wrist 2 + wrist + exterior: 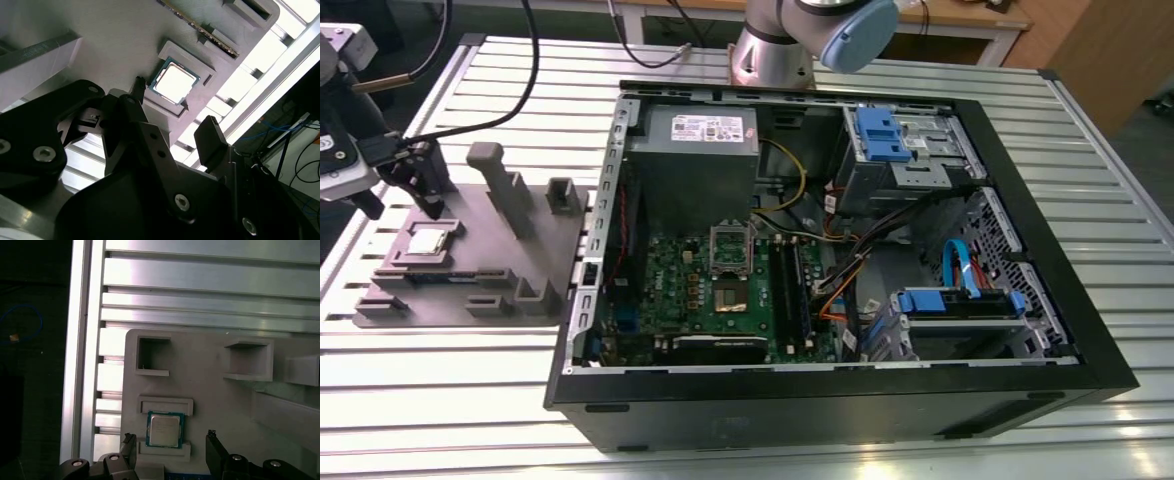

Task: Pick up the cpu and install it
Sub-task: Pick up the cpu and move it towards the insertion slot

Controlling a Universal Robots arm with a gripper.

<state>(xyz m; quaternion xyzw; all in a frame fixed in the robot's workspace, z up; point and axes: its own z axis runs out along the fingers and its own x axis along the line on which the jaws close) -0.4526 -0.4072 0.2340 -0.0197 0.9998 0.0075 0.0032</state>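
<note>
The cpu (430, 241) is a small square chip with a shiny metal top. It lies flat in a recess of the grey moulded plate (494, 265) at the exterior view's left. My gripper (398, 193) hangs open just above it, with one dark finger on each side of the chip and nothing held. In the first wrist view the cpu (164, 430) sits between the two fingertips of the gripper (171, 445). The second wrist view shows the cpu (175, 82) in its frame just beyond the open gripper (172, 117).
An open computer case (1067, 300) lies right of the plate, with a green motherboard (700, 290), its socket (731, 248) and a grey box with a white label (700, 135). Upright blocks (500, 185) rise from the plate. Cables (520, 90) trail over the slatted metal table (480, 400).
</note>
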